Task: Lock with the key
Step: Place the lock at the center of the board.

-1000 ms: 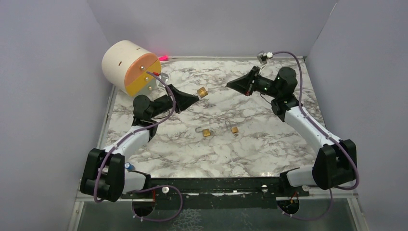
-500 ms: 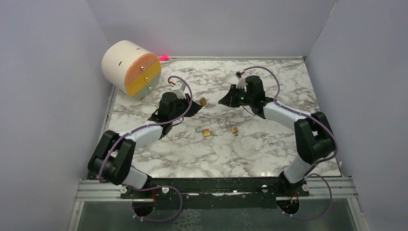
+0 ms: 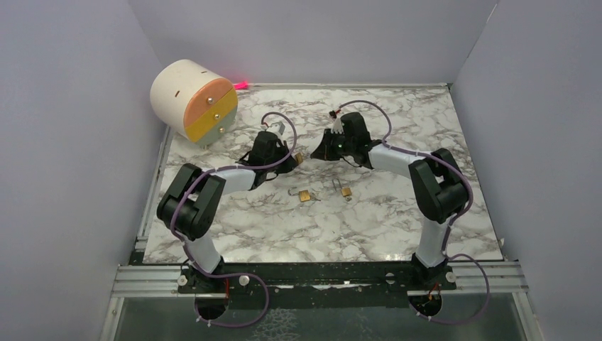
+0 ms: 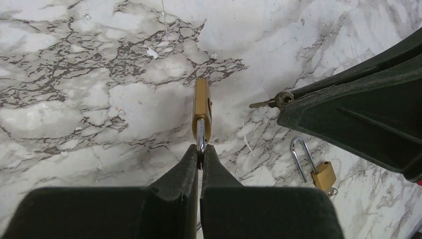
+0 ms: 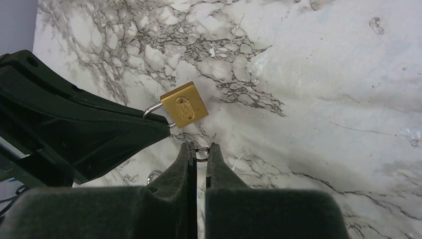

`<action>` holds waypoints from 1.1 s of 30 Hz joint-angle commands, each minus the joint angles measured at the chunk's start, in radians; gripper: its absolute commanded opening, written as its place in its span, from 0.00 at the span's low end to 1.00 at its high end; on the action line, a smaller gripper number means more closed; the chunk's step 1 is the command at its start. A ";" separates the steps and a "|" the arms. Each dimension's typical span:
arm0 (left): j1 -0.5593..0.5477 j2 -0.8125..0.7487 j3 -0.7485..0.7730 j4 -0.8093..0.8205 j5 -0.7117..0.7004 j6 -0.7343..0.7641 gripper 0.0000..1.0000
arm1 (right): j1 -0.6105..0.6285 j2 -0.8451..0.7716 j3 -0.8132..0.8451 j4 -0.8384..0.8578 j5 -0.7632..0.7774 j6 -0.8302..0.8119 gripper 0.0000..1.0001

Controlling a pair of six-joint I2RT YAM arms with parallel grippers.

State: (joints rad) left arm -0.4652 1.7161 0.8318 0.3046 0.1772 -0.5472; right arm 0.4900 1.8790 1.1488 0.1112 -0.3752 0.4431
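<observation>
A small brass padlock (image 4: 201,107) hangs just above the marble table, and my left gripper (image 4: 200,152) is shut on its silver shackle. In the right wrist view the same padlock (image 5: 184,104) shows its flat face, sticking out past the left fingers (image 5: 99,129). My right gripper (image 5: 201,148) is shut on the key, of which the head and blade stick out past its tips. From the left wrist view the key (image 4: 271,102) points at the padlock from the right, a short gap away. In the top view the left gripper (image 3: 293,158) and the right gripper (image 3: 317,152) nearly meet at mid-table.
Two more brass padlocks (image 3: 304,196) (image 3: 346,191) lie on the marble nearer the arms, one of them (image 4: 323,174) with its shackle open. A cream drum with orange and yellow drawers (image 3: 193,99) stands at the back left. Grey walls enclose the table.
Both arms have stretched forward and lowered, bringing the two grippers toward each other. The gap between the held padlock and the key has shrunk to a few centimetres.
</observation>
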 commanded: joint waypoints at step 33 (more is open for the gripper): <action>0.159 -0.233 0.103 -0.259 0.050 0.130 0.77 | 0.072 -0.208 -0.092 -0.059 0.135 -0.116 0.55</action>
State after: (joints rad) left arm -0.3782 1.6150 0.9283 0.1234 0.2176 -0.4610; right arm 0.5037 1.7969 1.1358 0.0578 -0.3050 0.3672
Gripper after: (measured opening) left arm 0.749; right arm 0.541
